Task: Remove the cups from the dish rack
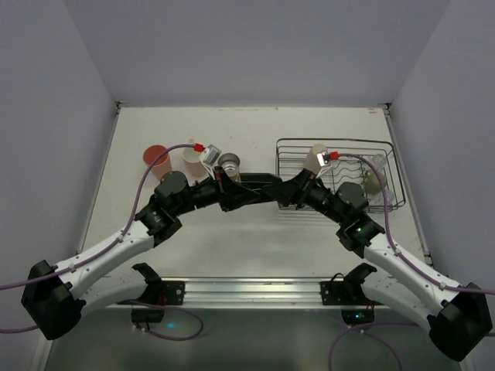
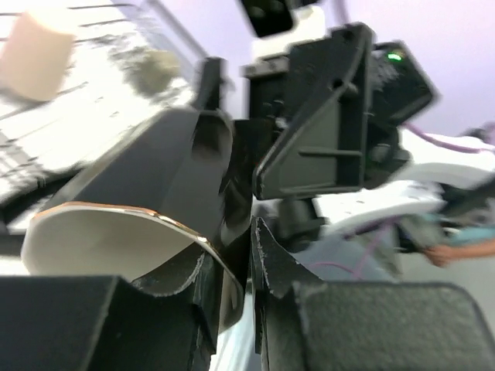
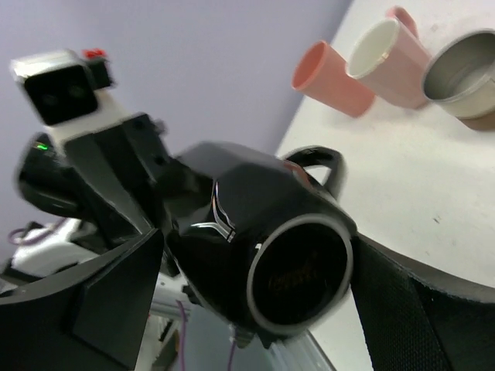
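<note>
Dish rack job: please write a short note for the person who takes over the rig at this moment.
Left gripper: shut on the rim of the dark mug.
Right gripper: open around the same mug's body, so this looks like a handover between the arms.
Done: salmon cup, pale pink cup and metal cup stand on the table, left of the dish rack.
Left: set the mug down; beige cup and greyish cup are in the rack.
</note>
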